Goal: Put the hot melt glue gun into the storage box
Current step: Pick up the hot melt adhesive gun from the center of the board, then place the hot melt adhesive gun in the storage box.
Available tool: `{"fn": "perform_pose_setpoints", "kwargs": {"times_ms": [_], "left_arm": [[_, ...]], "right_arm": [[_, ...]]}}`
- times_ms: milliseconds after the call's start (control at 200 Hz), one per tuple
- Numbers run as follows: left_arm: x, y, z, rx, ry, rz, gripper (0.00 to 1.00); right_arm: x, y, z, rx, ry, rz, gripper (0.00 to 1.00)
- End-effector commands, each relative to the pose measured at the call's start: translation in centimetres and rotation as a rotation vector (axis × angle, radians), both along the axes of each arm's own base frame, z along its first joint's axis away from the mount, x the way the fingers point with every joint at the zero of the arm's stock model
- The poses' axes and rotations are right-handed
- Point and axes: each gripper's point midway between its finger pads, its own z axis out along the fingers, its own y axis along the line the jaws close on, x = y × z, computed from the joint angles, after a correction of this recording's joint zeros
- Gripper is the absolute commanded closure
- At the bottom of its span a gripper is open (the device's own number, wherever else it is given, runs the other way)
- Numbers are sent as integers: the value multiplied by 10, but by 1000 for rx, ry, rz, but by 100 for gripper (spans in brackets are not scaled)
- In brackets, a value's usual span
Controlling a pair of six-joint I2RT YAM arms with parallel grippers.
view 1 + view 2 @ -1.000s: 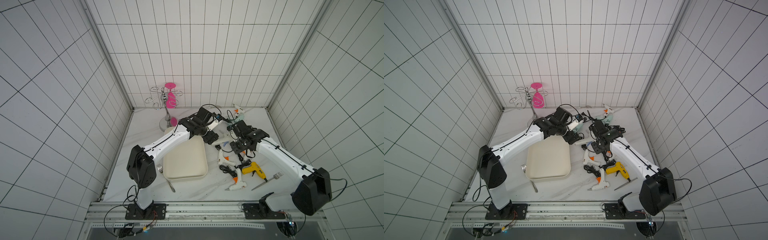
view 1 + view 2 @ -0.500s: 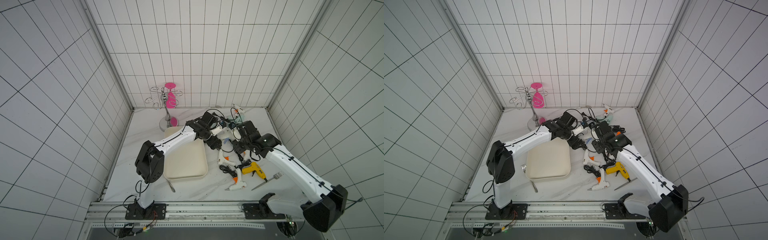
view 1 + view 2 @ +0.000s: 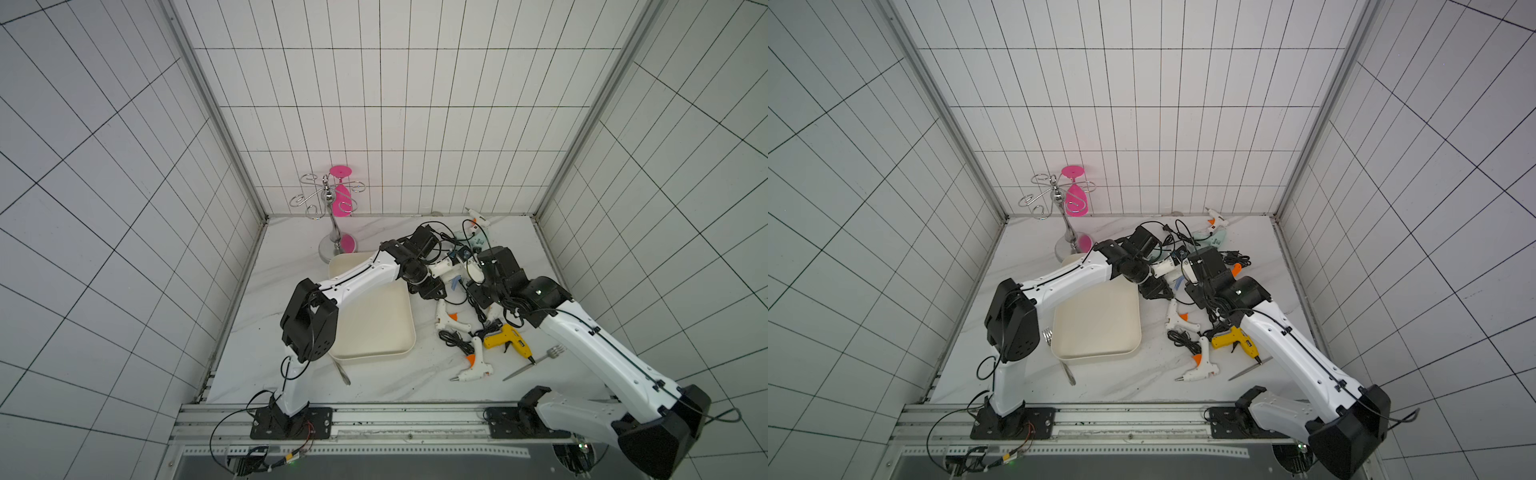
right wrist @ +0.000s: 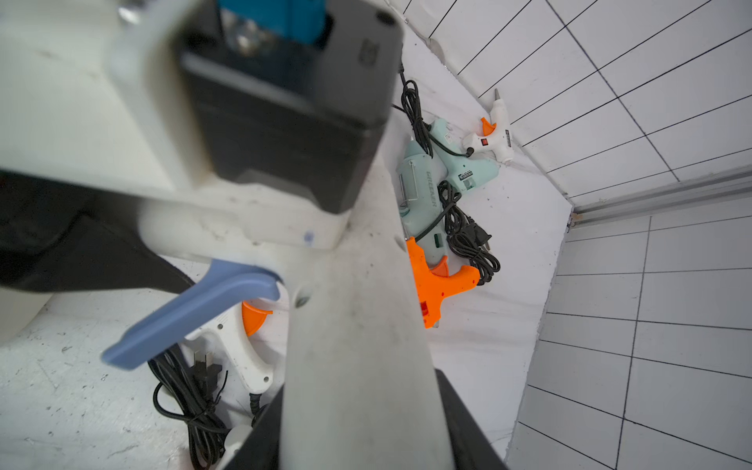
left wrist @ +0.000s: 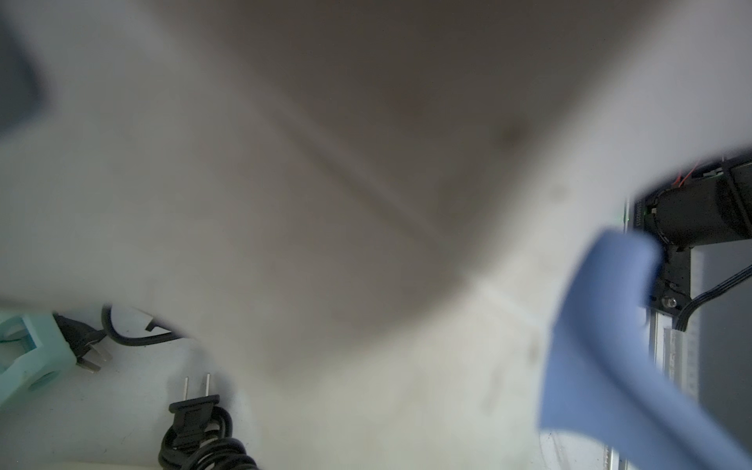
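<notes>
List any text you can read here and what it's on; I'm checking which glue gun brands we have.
Mint glue gun, brand word along its barrel: too blurred to read with certainty.
Second mint glue gun, dark sticker on its handle: too small to read.
White glue gun by the wall, side print: too small to read.
Nothing else legible.

Robot lab cell: white tiled walls (image 3: 395,104), marble tabletop (image 3: 291,257), aluminium base rail (image 3: 415,415).
</notes>
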Motion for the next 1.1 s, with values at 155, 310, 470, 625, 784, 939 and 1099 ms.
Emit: {"fn": "perform_pose_setpoints", "kwargs": {"times_ms": [155,310,470,625,784,939,1099], "left_arm": [[22,-7,138,-336,-115,215,98],[32,7,210,-462,-172,334,98],[36,38,270,-556,-198,454,97],[51,97,252,-408,-199,656,97],[45,146,178,-181,-192,799,98],[40,190,107,-66,-158,962,100],[39,212,45,14,-139,1021,100]], "right_arm": [[14,-46,71,209,-232,-309,1],[1,-73,127,474,-363,-353,1],[6,-74,113,470,-291,-356,1],[13,-57,82,495,-159,-351,1],[20,-49,57,478,-82,-357,1],[28,-44,23,426,31,-400,1],[29,-37,-14,409,156,-441,0]]}}
